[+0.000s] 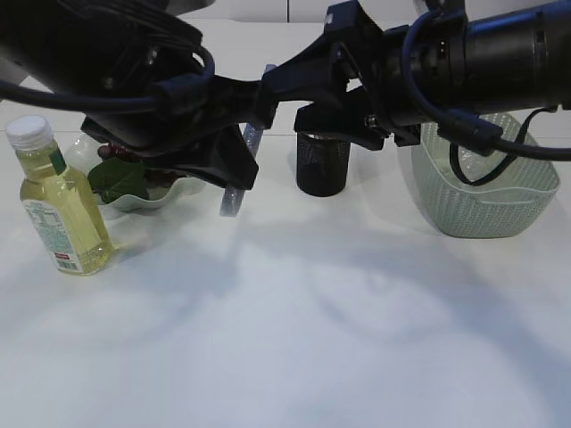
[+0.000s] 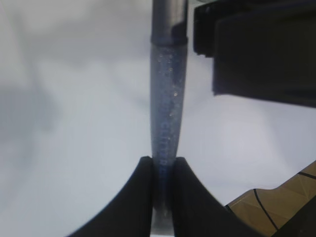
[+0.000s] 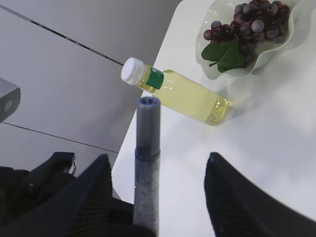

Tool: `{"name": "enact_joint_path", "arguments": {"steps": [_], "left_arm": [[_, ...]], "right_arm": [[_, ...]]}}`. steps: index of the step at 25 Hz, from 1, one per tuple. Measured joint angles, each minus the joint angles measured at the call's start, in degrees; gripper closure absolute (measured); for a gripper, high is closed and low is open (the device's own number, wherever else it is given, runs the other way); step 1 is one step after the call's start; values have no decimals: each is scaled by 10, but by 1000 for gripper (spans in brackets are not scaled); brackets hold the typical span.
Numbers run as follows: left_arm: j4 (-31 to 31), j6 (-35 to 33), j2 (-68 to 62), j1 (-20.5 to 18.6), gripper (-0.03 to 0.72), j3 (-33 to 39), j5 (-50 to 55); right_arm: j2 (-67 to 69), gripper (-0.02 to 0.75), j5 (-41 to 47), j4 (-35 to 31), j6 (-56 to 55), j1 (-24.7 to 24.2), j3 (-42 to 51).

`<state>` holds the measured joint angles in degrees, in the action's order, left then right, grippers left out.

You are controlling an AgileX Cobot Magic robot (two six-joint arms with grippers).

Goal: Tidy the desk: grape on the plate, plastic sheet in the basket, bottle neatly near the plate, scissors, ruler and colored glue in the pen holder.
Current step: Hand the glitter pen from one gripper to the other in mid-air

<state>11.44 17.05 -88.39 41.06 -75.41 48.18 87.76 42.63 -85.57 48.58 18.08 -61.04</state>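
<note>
My left gripper is shut on the lower part of the colored glue, a slim glittery blue-grey tube, held tilted above the table. My right gripper stands open around the tube's capped end, with its fingers apart from the tube. The two grippers meet left of the black mesh pen holder. Grapes lie on the pale green plate. The yellow bottle with a white cap stands upright beside the plate. Scissors and ruler are out of view.
A pale green woven basket stands at the right, behind the right arm and its cables. The table's left edge runs close behind the bottle. Bare white tabletop stretches across the front.
</note>
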Motion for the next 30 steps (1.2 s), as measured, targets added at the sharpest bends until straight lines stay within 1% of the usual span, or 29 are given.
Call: {"name": "enact_joint_path", "arguments": {"steps": [5, 14, 20, 26, 30], "left_arm": [[9, -5, 0, 0, 628, -4, -8], [18, -10, 0, 0, 628, -4, -27], [36, -23, 0, 0, 628, -4, -40], [51, -34, 0, 0, 628, -4, -44], [57, -39, 0, 0, 628, -4, -44]], "right_arm": [[1, 268, 1, -39, 28, 0, 0], [18, 268, 10, -70, 46, 0, 0], [19, 267, 11, -75, 53, 0, 0], [19, 267, 12, -104, 67, 0, 0], [19, 268, 12, -110, 72, 0, 0]]}}
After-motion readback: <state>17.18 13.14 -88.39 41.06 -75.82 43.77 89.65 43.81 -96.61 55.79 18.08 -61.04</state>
